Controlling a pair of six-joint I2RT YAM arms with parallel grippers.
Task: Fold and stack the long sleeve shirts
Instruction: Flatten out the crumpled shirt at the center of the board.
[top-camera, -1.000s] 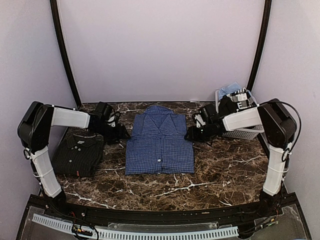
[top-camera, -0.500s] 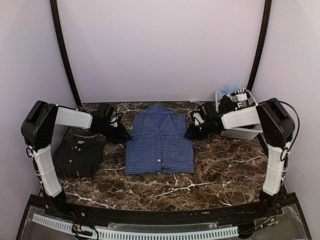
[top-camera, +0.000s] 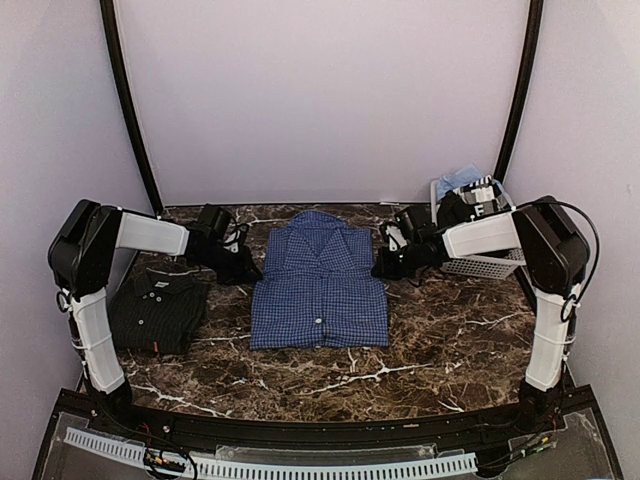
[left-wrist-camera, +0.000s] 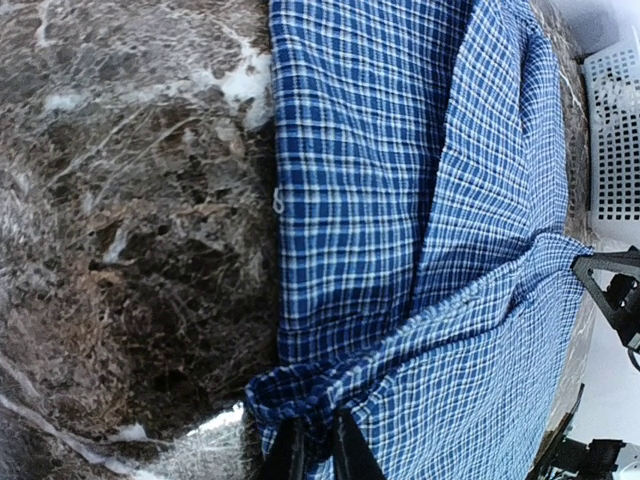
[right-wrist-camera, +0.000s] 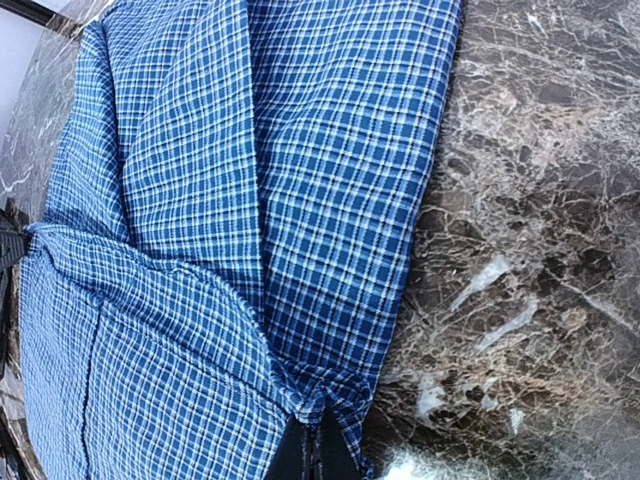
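Note:
The blue checked long sleeve shirt (top-camera: 320, 285) lies folded in the middle of the table, collar towards the back. My left gripper (top-camera: 247, 270) is shut on its upper left edge; in the left wrist view the cloth (left-wrist-camera: 400, 250) bunches between the dark fingers of the gripper (left-wrist-camera: 312, 448). At the shirt's upper right edge my right gripper (top-camera: 380, 268) is also shut, pinching a fold of the fabric (right-wrist-camera: 330, 200) at its tips (right-wrist-camera: 313, 440). The near-black long sleeve shirt (top-camera: 158, 308) lies folded at the left, under the left arm.
A white slatted basket (top-camera: 485, 262) stands at the back right behind the right arm, with light blue cloth (top-camera: 458, 180) in it. Its corner (left-wrist-camera: 615, 130) shows in the left wrist view. Dark marble table (top-camera: 440, 340) extends in front of the shirts.
Both grippers have closed from open onto the blue shirt's upper side edges. The arms shifted slightly inward toward the shirt; the shirt itself has not moved.

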